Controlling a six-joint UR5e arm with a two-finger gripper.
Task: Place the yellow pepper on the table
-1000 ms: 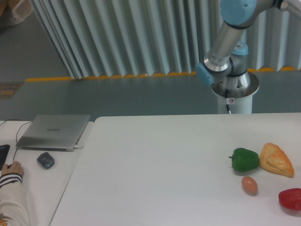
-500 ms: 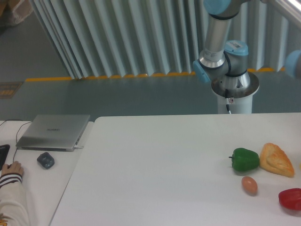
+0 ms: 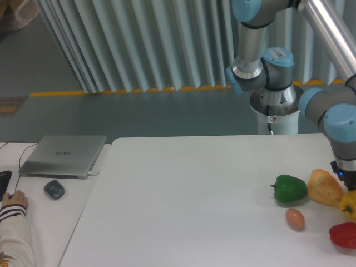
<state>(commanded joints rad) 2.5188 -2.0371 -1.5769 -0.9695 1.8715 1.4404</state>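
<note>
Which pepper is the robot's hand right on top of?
The yellow pepper, at the far right edge, just under the gripper. The green pepper and red pepper sit apart.

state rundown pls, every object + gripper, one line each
yellow pepper: at the frame's right edge, just under the gripper, partly cut off.
gripper: mostly out of frame, jaws not visible.
green pepper: resting on table.
bread-like lump: resting beside green pepper.
egg: lying on table.
red pepper: on table, cut off.
laptop: closed.

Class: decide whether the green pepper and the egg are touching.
Apart. The fixed camera shows a strip of bare white table between the green pepper and the egg.
</note>
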